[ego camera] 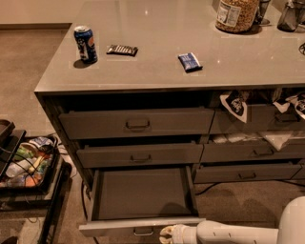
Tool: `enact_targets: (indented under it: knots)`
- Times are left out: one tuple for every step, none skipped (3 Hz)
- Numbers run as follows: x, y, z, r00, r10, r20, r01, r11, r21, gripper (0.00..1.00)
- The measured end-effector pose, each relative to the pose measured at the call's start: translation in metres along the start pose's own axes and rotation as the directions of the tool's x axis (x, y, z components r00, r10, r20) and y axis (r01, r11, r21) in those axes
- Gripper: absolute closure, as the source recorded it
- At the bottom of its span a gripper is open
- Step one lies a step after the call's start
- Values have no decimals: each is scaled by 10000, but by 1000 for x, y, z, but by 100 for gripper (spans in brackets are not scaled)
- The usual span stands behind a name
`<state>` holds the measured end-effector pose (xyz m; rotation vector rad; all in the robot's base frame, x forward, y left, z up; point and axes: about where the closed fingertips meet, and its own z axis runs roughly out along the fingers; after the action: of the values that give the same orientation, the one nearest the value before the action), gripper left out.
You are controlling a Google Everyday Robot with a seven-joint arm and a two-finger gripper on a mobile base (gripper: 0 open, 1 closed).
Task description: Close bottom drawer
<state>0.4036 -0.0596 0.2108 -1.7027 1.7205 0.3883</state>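
1. The bottom drawer (143,193) is the lowest of the left stack of three. It stands pulled far out toward the near side, and its bare, flat, dark inside is in full view.
2. Its front panel runs along the near edge of the drawer, with a small metal pull (143,232) at the centre.
3. The gripper (167,233) is low at the near edge of the scene, just right of the pull and close to the drawer's front. Whether it touches the front cannot be told, but it is partly open and closing.
4. The white arm (233,232) runs from the gripper to the right, ending at a rounded white part in the near right corner.
5. Above the open drawer, the middle drawer (140,155) and the top drawer (137,123) each stick out a little and carry like pulls.
6. In the stack to the right, cloth and paper (236,102) hang out of the upper drawers.
7. On the grey counter (157,28) a blue can (86,44) stands upright near the left edge, with a dark wrapped bar (122,49) just right of it. A blue packet (190,62) lies toward the middle and a jar (237,13) stands at the far right.
8. On the floor to the left, a black rack (58,167) holds mixed items.
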Motion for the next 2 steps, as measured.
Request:
enact_targets:
  knots:
    - [0, 0, 1, 10000, 12, -2, -12, 10000, 9, 89]
    - [3, -5, 9, 9998, 175, -63, -172, 9992, 373, 100]
